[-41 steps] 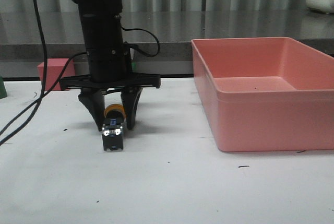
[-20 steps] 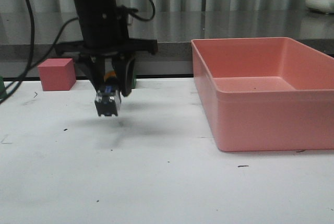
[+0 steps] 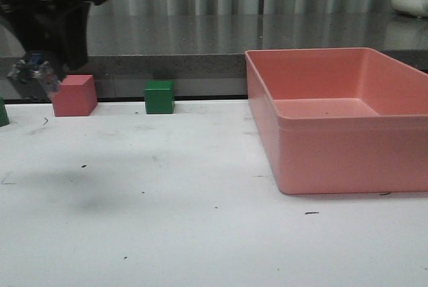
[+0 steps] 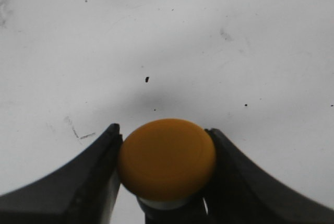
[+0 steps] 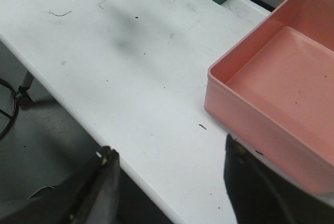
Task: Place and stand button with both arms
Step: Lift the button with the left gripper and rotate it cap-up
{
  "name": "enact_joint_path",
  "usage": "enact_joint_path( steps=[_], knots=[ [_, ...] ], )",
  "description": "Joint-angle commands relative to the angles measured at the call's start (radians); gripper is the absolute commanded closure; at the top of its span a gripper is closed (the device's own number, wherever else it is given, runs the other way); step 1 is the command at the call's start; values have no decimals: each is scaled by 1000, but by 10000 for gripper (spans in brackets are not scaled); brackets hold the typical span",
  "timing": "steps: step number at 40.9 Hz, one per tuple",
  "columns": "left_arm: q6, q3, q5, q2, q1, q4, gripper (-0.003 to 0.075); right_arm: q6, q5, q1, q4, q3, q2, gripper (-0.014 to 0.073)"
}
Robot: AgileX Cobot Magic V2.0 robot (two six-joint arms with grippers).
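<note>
Lifted since 0.5 s ago: left gripper point(image 3: 40, 76) now carries the button point(image 3: 33, 71) high over the worktop's point(image 3: 200, 220) far-left edge, near the red cube point(image 3: 75, 95).
Left wrist: jaws clenched on button's neck, yellow cap showing.
Right wrist: right gripper point(image 5: 169, 182) released, holding nothing, by the pink bin point(image 5: 271, 88).
Pickup done; handover and standing remain, I judge.

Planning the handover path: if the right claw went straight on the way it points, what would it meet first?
Probably the bare white table near its front edge. The open right claw has nothing between its fingers, and the pink bin sits off to one side, though depth is hard to judge.
</note>
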Motion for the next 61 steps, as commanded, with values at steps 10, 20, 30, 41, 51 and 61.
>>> enact_joint_path(
  steps=[10,20,30,41,51,61],
  knots=[
    [224,414,-533,-340,72,-177,496,-9,-68,0,-3,-26,4,134],
    [224,744,-1028,-479,41,-175,496,-9,-68,0,-3,-26,4,134],
    [224,1013,-1585,-484,-77,-172,499,-9,-68,0,-3,-26,4,134],
    [224,1115,-1895,-402,-103,-179,499,-9,-68,0,-3,-26,4,134],
    [218,1115,-2062,-275,-103,-179,499,-9,-68,0,-3,-26,4,134],
    [73,1115,-2248,-159,-103,-179,499,-9,-68,0,-3,-26,4,134]
  ],
)
